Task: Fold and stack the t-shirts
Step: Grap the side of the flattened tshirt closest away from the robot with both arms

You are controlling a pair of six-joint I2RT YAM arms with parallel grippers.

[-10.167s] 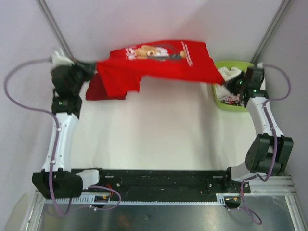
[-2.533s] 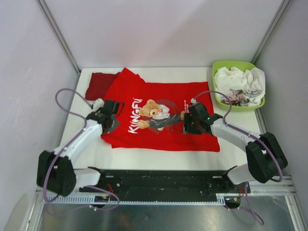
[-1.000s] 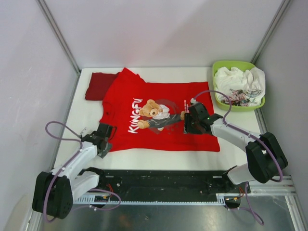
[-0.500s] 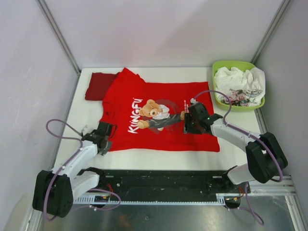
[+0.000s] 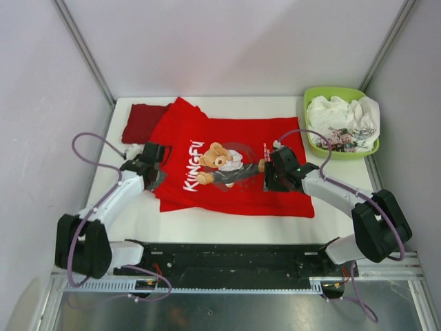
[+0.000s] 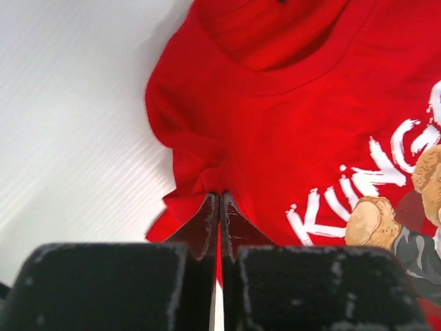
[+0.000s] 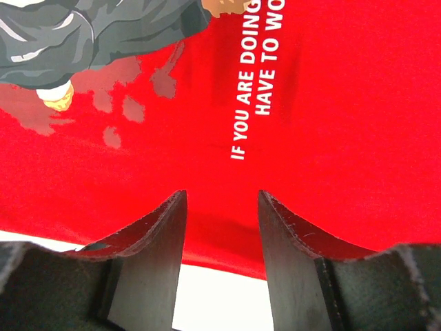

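A bright red t-shirt point(image 5: 234, 181) with a bear and white "KUNGFU" lettering lies spread face up on the white table point(image 5: 227, 224). My left gripper point(image 5: 156, 167) is shut on its left sleeve; in the left wrist view the fingertips point(image 6: 219, 197) pinch a bunched fold of red cloth point(image 6: 200, 165) below the collar. My right gripper point(image 5: 269, 181) stands open over the shirt's right part, its fingers point(image 7: 162, 227) straddling flat cloth point(image 7: 289, 138) near the small white print. A plain darker red t-shirt point(image 5: 140, 121) lies folded at the back left, partly under the bright one.
A lime-green basket point(image 5: 333, 91) holding white and patterned cloth point(image 5: 341, 116) stands at the back right corner. Grey walls and two slanted metal posts point(image 5: 83, 52) close in the table. The arms' black base rail point(image 5: 234, 256) runs along the near edge.
My left gripper has shut on the sleeve at the shirt's near-left corner and drawn it back and inward, folding that edge over. The right arm has moved down and inward.
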